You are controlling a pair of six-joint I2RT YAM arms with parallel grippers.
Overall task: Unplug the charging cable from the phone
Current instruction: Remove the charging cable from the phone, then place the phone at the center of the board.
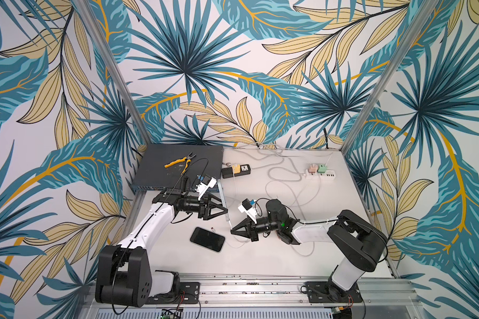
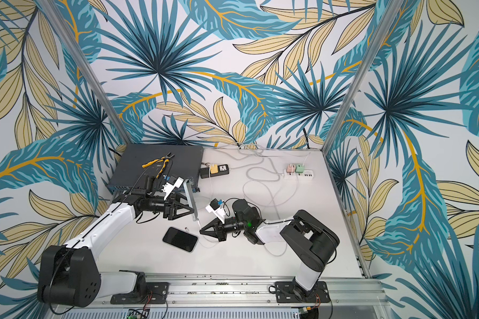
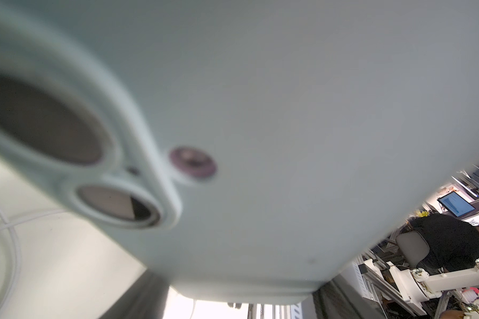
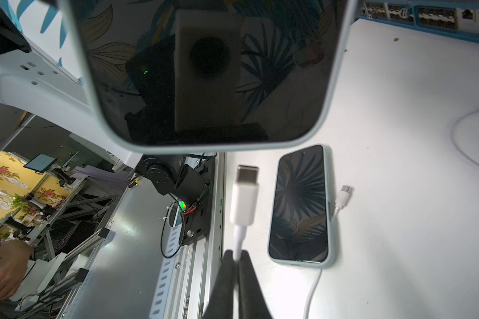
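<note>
Above the surface [image 4: 398, 165], left pincer [image 2: 192, 211] grips the phone [image 4: 205, 69], right pincer [image 4: 236, 258] pinches the freed cable [image 4: 245, 198]; release seems next.

Bright, even light is falling from above
In both top views the edges are bending and soft shadows are lying on the surface [image 1: 260, 262]; the phone [image 3: 274, 96] is blurring in the left wrist view, glare is whitening the surface in the right

The left claw [image 1: 226, 211] is clamping the phone [image 2: 190, 197], its arm stretching forward; the right claw [image 1: 232, 229] (elbow raised, wrist pointing inward) is pinching the cable [image 4: 244, 205] just beside the left claw.
</note>
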